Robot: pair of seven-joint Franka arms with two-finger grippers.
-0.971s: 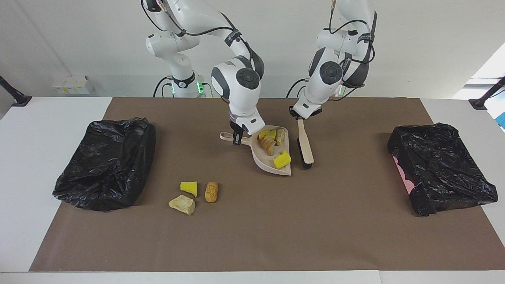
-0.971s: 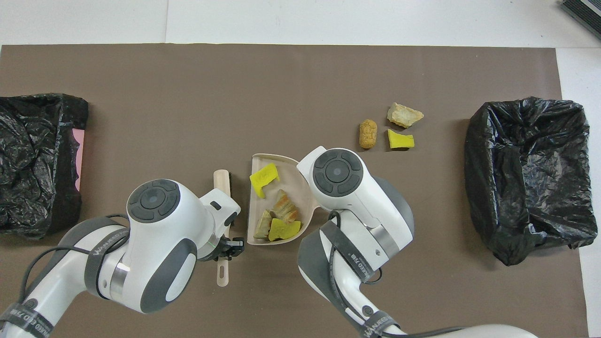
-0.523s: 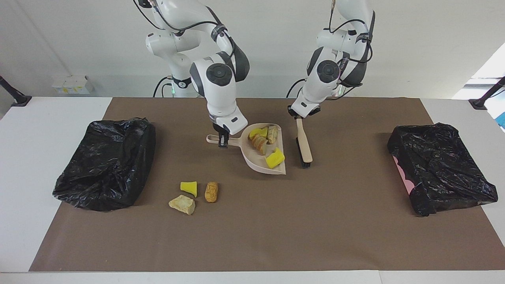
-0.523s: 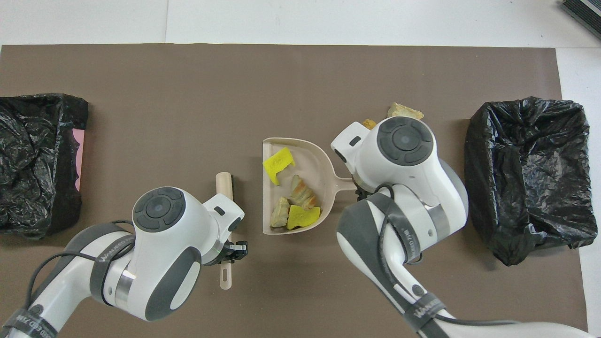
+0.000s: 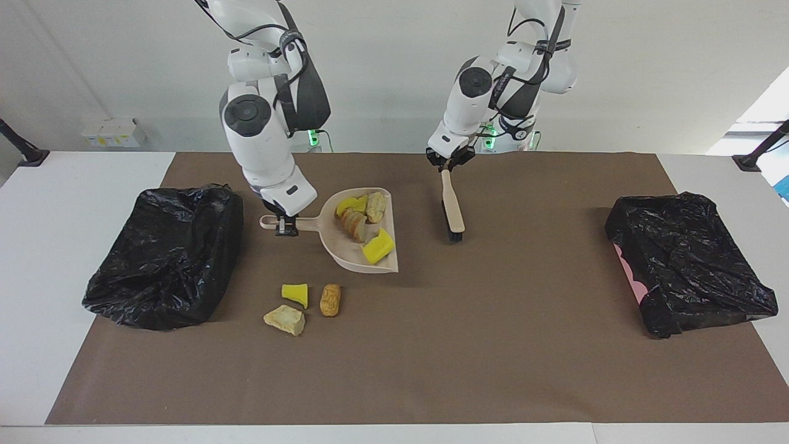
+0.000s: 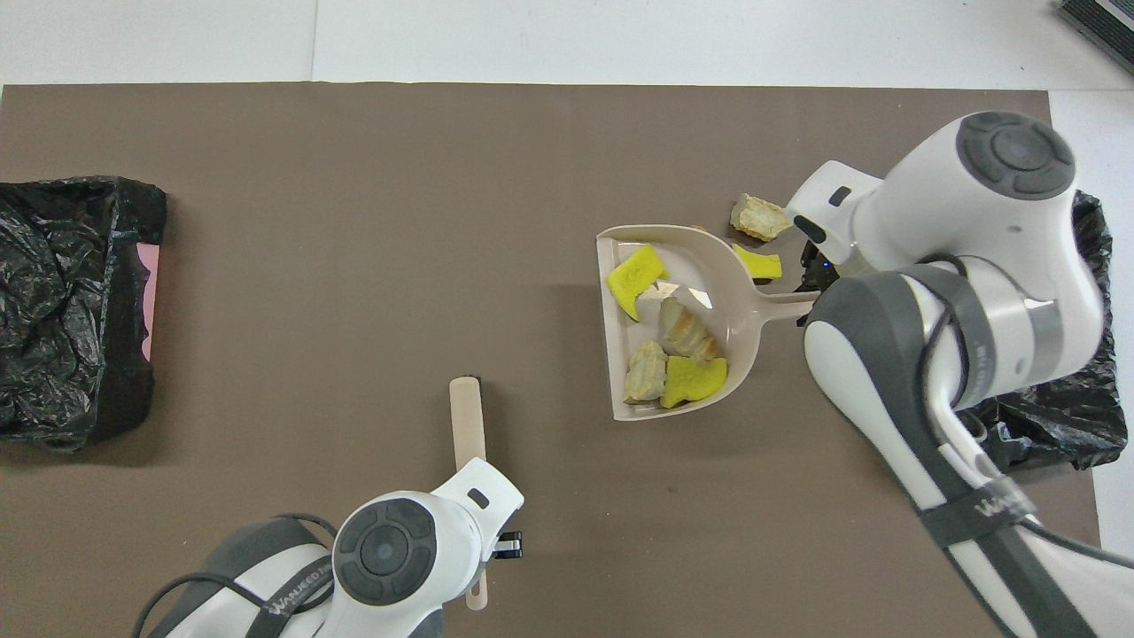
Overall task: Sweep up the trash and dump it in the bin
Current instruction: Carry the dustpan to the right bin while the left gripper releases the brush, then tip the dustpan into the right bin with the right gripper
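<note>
Trash: seven scraps in two lots. Four in dustpan: yellow sponge chunk and one bread-like lump near the open lip, second yellow chunk and other bread-like lump toward the handle end. Three loose on counter, farther from the robots than the dustpan, beside the black-lined bin at the right arm's end: yellow chunk, brown lump, tan lump. Dustpan lifted clear of counter, roughly level, handle pinched in right pincer. Brush hanging slanted, bristle end lowest and close over counter, handle top pinched in left pincer. Second black-lined bin at the left arm's end, pink showing at its edge.
</note>
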